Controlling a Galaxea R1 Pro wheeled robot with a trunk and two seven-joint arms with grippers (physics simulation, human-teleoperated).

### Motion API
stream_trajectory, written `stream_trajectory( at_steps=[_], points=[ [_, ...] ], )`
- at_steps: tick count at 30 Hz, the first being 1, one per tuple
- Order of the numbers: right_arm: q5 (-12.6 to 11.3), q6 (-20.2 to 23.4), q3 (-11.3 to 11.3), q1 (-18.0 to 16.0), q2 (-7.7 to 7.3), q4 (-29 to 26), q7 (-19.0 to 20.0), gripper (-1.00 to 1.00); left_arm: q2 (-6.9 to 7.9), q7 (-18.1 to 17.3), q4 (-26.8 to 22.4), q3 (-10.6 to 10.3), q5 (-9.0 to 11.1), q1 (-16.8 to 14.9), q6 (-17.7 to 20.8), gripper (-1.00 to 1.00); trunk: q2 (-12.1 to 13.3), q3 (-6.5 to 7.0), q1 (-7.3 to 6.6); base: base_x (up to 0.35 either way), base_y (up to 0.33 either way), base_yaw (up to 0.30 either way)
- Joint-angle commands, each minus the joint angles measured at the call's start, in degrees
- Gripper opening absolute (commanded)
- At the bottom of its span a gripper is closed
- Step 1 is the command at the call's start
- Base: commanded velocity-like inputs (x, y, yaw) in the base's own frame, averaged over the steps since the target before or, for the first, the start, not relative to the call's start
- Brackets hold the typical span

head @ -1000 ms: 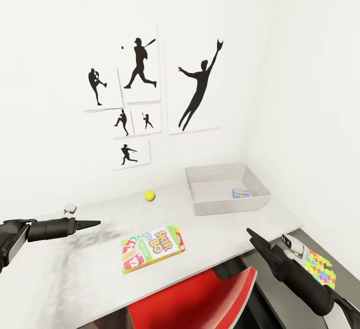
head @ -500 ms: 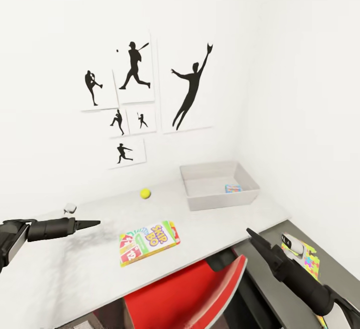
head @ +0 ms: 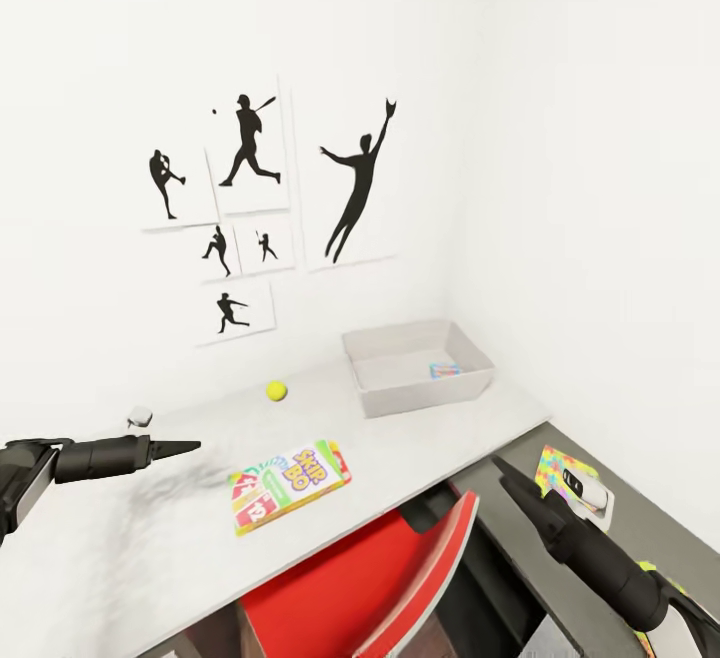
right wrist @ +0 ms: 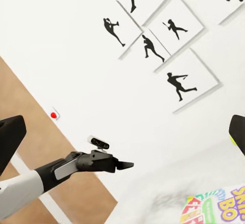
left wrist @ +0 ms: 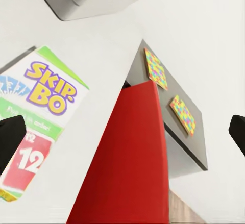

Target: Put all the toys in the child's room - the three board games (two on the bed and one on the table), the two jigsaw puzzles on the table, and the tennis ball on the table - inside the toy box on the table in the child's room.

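On the mottled table [head: 150, 538] the SKIP-BO board game [head: 288, 483] lies flat, with the tennis ball [head: 277, 390] behind it. The pale grey toy box [head: 418, 368] stands at the far right corner with a small colourful box [head: 445, 370] inside. Two jigsaw puzzles [left wrist: 155, 68] [left wrist: 182, 114] lie on a darker grey surface beside the table; one puzzle [head: 553, 463] is partly behind my right wrist. My left gripper [head: 185, 448] hovers open over the table, left of SKIP-BO [left wrist: 41, 127]. Over the grey surface, my right gripper [head: 505, 473] is open and empty.
A red chair [head: 370, 578] is pushed in under the table's front edge, between my arms. White walls close the corner behind and to the right of the toy box; baseball silhouette pictures [head: 250, 208] hang on the back wall. The grey surface [head: 640, 523] runs along the right wall.
The whole view has swung right, so table, ball, toy box and pictures sit further left in the picture and more of the grey surface shows. Both arms keep their pose.
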Motion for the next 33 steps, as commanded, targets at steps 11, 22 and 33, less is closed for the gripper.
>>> stream_trajectory(
  at_steps=[11,22,33],
  points=[
    [-0.31,0.54,-0.01,-0.06,-0.01,0.03,0.0,1.0,0.07,-0.2,-0.06,-0.03,0.2,-0.05,0.64,1.0,-0.13,0.73,0.03,-0.174,0.186,-0.196],
    [-0.36,0.56,-1.41,-0.06,-0.02,0.1,0.0,1.0,0.31,-1.67,-0.8,0.06,0.2,-0.05,1.1,1.0,-0.13,1.59,0.03,-0.025,0.018,-0.206],
    [-0.49,0.64,-1.73,-0.13,-0.01,0.58,-0.37,1.0,0.3,-1.81,-0.87,-0.22,0.2,-0.07,1.94,1.0,-0.13,2.46,0.03,-0.084,0.001,-0.207]
  ],
)
